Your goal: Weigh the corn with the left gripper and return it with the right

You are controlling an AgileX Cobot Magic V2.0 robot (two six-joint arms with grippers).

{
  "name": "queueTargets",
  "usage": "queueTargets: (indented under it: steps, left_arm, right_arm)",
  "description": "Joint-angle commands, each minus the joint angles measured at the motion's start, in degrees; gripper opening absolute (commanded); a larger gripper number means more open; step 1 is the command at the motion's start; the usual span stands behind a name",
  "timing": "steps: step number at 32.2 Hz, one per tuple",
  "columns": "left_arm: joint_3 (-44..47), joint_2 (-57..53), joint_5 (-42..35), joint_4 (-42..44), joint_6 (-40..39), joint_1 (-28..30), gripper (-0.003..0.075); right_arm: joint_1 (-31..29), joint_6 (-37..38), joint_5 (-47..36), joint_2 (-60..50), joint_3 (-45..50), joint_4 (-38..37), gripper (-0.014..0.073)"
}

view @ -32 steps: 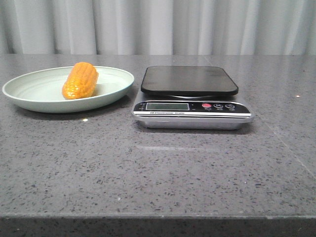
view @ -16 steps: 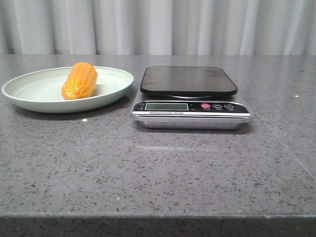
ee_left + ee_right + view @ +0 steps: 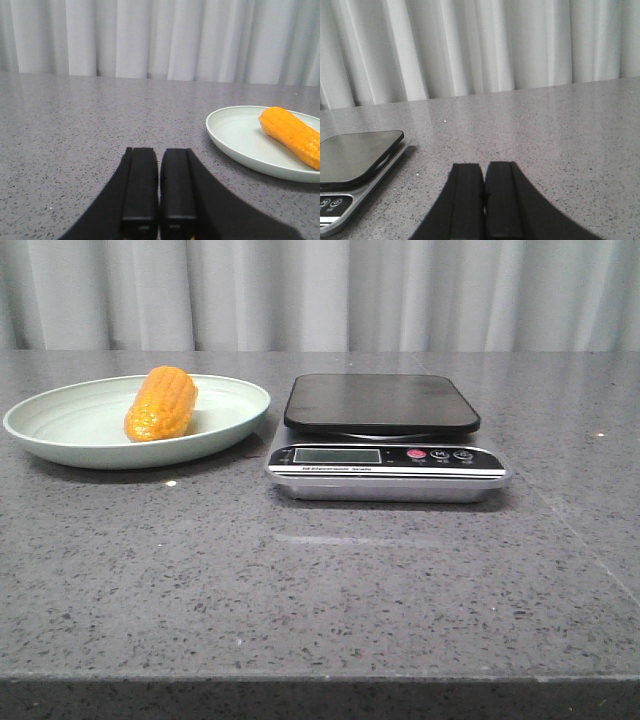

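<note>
The corn lies on its side in the pale green plate, in the left middle of the front picture, just beside the scale, whose black platform is bare. That fits either end of the job: corn waiting to be weighed, or weighed and back on its plate. My left gripper is clenched on nothing, low over the bench; my right gripper likewise. I judge the corn light, stiff and knobbly, likely to roll, so best pinched across its thick middle.
</note>
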Motion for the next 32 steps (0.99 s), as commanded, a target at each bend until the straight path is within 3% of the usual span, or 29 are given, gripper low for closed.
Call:
queueTargets:
  steps: [1,32]
  left_arm:
    - [0.45,-1.11,-4.75,-0.57,0.02,-0.51,0.0127]
    - [0.45,-1.11,-4.75,-0.57,0.02,-0.51,0.0127]
  right_arm:
    - [-0.35,-0.24,-5.09,-0.66,-0.38,-2.52,0.0150]
    - [-0.35,-4.89,-4.76,-0.72,-0.38,-2.70,0.0150]
